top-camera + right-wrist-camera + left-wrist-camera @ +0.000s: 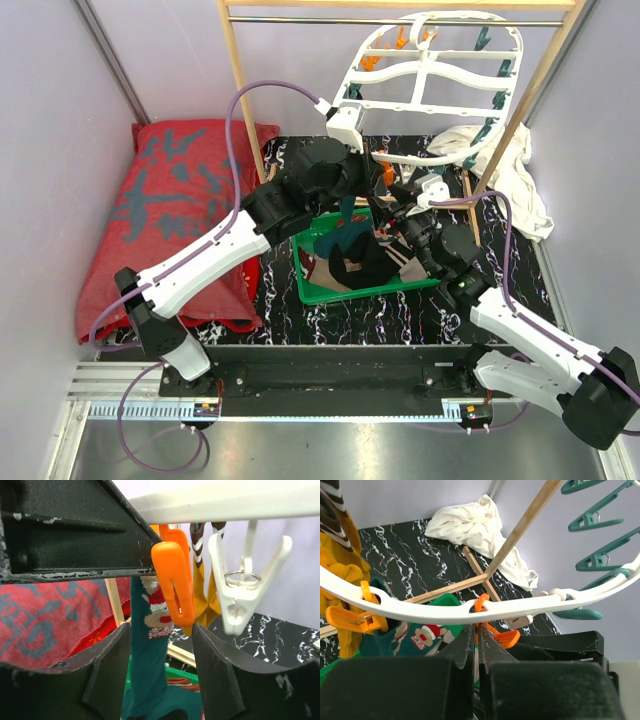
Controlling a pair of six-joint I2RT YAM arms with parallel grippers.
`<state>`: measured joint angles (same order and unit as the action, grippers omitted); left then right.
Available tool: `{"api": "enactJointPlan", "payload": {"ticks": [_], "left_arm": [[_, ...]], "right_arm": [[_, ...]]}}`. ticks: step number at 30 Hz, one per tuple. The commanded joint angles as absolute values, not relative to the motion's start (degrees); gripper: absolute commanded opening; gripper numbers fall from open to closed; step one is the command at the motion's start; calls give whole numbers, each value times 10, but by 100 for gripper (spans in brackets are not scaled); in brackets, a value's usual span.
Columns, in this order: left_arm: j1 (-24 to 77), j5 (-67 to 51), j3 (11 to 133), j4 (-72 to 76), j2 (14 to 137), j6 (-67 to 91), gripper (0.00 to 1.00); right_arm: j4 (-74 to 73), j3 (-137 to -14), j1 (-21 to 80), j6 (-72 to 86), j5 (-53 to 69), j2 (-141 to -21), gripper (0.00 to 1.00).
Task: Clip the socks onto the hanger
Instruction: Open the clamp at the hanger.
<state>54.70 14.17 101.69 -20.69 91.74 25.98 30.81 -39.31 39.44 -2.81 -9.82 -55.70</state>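
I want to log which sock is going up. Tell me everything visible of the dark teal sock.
The dark teal sock is soft knit, with a Santa-like figure in red, white and tan on its upper part. It hangs straight down under the white hanger rim, beside an orange peg, its lower end dropping toward the green basket. Its top is hidden behind the left gripper, so whether a peg holds it cannot be told. The mustard sock hangs next to it.

Smooth glossy white plastic hanger (420, 611), shiny orange plastic peg (172, 582), soft knitted teal sock (150, 650), fuzzy mustard sock (340, 565), pale matt wooden rack (524, 525), crumpled white cloth (470, 525), glossy black marbled table top (400, 555)
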Motion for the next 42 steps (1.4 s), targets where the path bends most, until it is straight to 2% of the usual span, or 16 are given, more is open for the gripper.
{"api": "enactJointPlan", "payload": {"ticks": [1,8,24,40,42], "left_arm": [[545,123,1070,-215,927,279,0],[545,120,1100,-250,940,299,0],[545,110,1106,-265,937,325,0],[543,74,1107,-265,936,359,0],[541,74,1104,-265,930,363,0]], "right_arm": [[372,-392,398,-70,-103,-555,58],[383,-381,396,-114,-107,-520,54],[381,-401,396,-159,-95,-515,53],[374,-421,395,-196,-91,-525,43],[365,-427,395,-201,-84,-523,37]]}}
